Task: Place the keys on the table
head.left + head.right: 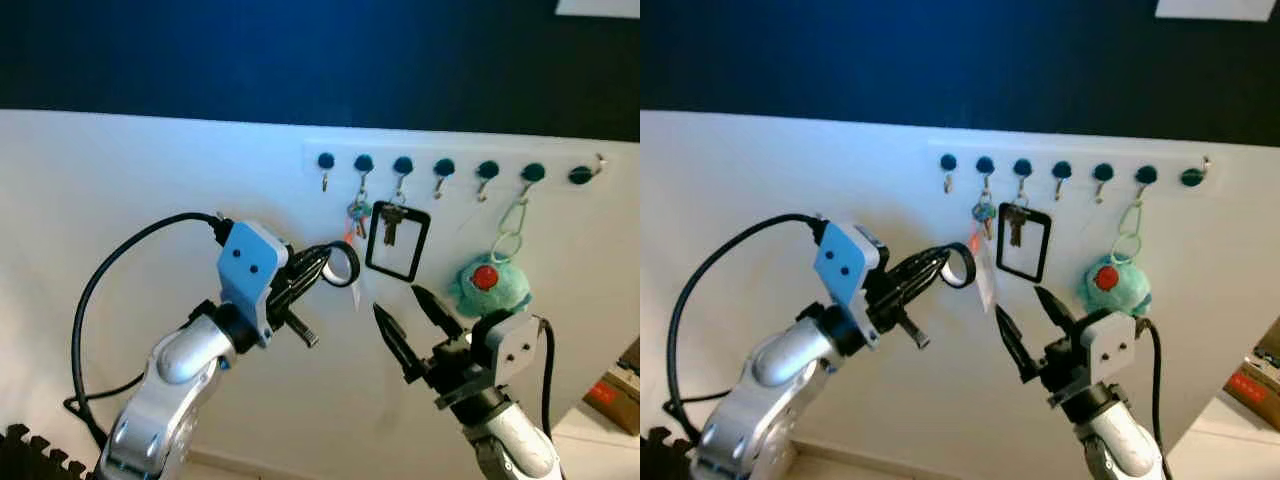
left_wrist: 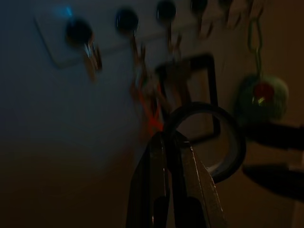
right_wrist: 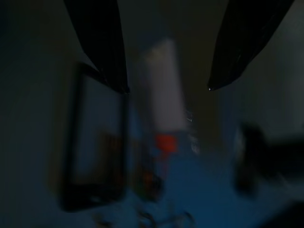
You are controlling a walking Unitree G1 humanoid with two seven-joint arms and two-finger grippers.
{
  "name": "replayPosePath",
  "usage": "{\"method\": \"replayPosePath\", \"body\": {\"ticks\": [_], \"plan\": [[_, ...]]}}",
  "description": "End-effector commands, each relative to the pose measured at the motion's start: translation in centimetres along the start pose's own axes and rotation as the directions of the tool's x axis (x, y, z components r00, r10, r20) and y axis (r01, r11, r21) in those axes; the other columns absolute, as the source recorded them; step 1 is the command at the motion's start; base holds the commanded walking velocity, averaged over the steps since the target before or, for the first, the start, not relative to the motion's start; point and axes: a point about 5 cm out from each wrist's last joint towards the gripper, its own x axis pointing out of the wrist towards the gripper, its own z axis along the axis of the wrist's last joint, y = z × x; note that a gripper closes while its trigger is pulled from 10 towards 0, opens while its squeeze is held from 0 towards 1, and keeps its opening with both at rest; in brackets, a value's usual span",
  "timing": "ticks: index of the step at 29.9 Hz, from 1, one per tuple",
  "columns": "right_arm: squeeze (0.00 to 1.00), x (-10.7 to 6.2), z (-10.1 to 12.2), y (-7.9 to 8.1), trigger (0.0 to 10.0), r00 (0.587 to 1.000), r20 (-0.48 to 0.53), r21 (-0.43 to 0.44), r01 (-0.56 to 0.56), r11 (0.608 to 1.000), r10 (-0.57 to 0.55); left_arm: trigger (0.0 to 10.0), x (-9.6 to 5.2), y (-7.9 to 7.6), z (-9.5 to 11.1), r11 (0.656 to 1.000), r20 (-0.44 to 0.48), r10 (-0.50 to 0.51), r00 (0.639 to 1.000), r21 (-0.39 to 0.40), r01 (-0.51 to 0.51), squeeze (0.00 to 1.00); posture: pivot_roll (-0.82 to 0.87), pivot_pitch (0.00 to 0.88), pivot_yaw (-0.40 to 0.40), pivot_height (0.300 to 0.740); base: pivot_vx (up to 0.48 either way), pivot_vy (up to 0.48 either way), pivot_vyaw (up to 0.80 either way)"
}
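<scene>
**Getting the keys off the hook**

The keys (image 1: 357, 217) hang on hook 2 of 7 on the wall rack (image 1: 455, 170), beside a black frame (image 1: 398, 241). The left gripper (image 1: 318, 266), fingers pinched on a ring of tape (image 1: 343, 263), sits just beside them. The right gripper (image 1: 412, 318), fingers spread, waits below; it should probably rise, close on the bunch, then lift it clear.

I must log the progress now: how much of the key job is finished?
Early stage. Done: nothing is on a table yet; the keys hang from a hook on the wall rack. In hand: the left gripper, jaws shut, holds a black ring beside the keys, and the right gripper waits open just below them. Left: unhook the keys, carry them, set them down.
</scene>
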Motion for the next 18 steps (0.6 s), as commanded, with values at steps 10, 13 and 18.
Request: {"method": "replayPosePath", "body": {"ticks": [10, 13, 18], "plan": [[0.00, 0.9, 3.2, 1.4, 10.0, 0.984, 0.091, 0.269, -0.175, 0.947, 0.156, 10.0, 0.0, 0.3, 0.2, 1.000, -0.012, -0.005, 1.000, -0.005, 0.005, 0.00, 0.00, 0.054, 0.016, 0.740, 0.000, 0.000, 0.00], [0.00, 0.9, 3.2, 1.5, 10.0, 0.982, 0.091, 0.278, -0.182, 0.943, 0.163, 10.0, 0.0, 0.2, 0.3, 1.000, -0.006, -0.012, 1.000, -0.008, 0.012, 0.00, 0.00, 0.054, 0.016, 0.740, 0.000, 0.000, 0.00], [0.00, 1.6, 3.1, 1.9, 10.0, 0.982, 0.081, 0.309, -0.186, 0.933, 0.169, 10.0, 0.1, -0.1, 0.8, 0.999, 0.015, -0.037, 0.999, -0.019, 0.038, 0.00, 0.00, 0.051, 0.021, 0.740, 0.000, 0.000, 0.00]]}}
